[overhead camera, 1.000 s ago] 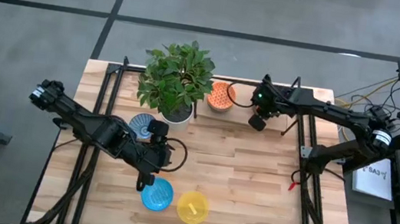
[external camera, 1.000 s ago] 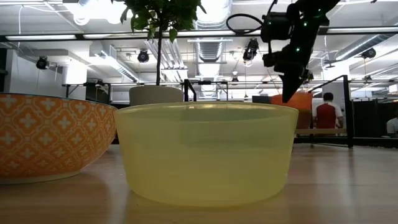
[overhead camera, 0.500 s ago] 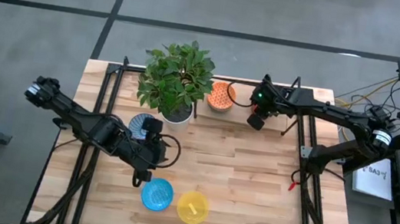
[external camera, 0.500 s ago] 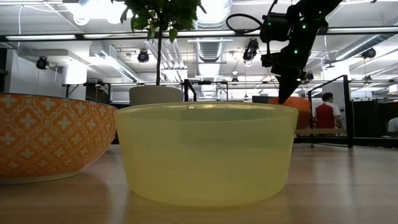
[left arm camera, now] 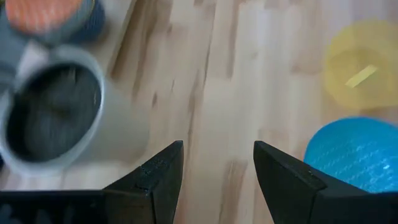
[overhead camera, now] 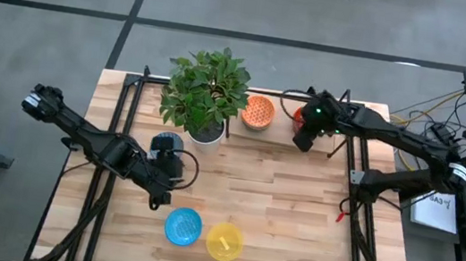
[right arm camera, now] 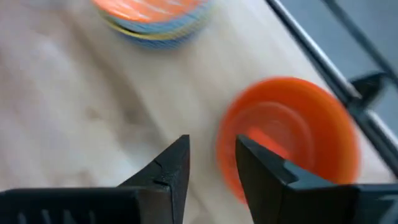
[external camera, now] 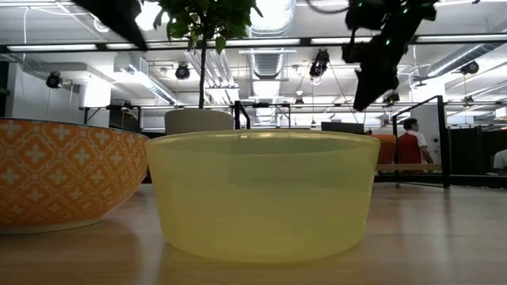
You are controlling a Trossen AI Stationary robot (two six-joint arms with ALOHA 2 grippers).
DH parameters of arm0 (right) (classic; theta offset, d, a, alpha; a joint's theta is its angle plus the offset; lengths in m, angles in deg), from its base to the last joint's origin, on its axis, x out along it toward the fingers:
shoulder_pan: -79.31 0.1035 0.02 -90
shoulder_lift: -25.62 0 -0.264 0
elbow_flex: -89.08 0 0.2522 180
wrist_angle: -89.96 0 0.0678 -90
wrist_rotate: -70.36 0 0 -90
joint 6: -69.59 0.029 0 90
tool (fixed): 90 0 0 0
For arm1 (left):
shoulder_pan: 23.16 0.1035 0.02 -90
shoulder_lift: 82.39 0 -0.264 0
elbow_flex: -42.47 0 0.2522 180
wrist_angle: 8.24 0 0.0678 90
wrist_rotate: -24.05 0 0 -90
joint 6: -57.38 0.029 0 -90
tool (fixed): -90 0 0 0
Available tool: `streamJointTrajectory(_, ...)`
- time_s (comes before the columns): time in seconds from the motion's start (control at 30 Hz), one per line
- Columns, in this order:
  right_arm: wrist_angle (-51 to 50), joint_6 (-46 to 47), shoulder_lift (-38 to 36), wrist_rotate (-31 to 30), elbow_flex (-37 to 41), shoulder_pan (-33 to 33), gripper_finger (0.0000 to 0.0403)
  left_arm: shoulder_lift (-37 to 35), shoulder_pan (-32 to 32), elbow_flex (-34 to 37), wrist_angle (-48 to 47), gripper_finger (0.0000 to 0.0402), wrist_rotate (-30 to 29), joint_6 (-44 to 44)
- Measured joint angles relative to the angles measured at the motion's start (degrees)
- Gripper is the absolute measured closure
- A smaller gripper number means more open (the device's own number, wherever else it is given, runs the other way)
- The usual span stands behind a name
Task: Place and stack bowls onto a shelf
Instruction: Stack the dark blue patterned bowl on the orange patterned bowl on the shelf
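Observation:
A plain red-orange bowl (right arm camera: 289,134) rests on its base on the light-wood shelf (overhead camera: 277,127) at the table's far side. My right gripper (right arm camera: 211,165) hangs open just above and beside it (overhead camera: 301,142), touching nothing. A stack of bowls with an orange patterned one on top (overhead camera: 258,112) stands to the left of it. Near the front edge sit a blue bowl (overhead camera: 183,226) and a yellow bowl (overhead camera: 224,241). My left gripper (overhead camera: 155,195) is open and empty, left of the blue bowl (left arm camera: 354,155). A blue-white patterned bowl (overhead camera: 162,142) is partly hidden under the left arm.
A leafy plant (overhead camera: 207,87) in a white pot (left arm camera: 56,118) stands on the table just left of the shelf, close to the bowl stack. Thin black posts (overhead camera: 346,96) frame the shelf. In the low view an orange patterned bowl (external camera: 63,170) sits beside the yellow one (external camera: 261,194).
My right gripper has risen off the red-orange bowl and shifted slightly toward the table's right edge; the bowl stays on the shelf. My left gripper has drawn back from the blue bowl toward the table's left and far edges.

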Motion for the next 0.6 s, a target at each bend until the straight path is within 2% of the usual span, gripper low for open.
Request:
streamJointTrajectory(0.1,0.5,2.3,-3.8,3.8,0.8,2.0,0.0300,-2.2,0.1,4.1,-2.2,0.0223,0.1,-7.0)
streamJointTrajectory(0.27,3.1,5.8,-10.1,4.3,3.5,8.5,0.0319,-4.7,0.3,9.9,-7.0,0.0223,2.0,-17.7)
streamJointTrajectory(0.43,8.4,8.8,-14.5,4.3,7.3,15.7,0.0333,-5.9,0.6,16.3,-5.0,0.0223,3.7,-18.5)
streamJointTrajectory(0.6,14.3,10.5,-16.6,4.3,10.9,21.7,0.0340,-5.6,3.4,21.5,-2.2,0.0223,3.6,-18.9)
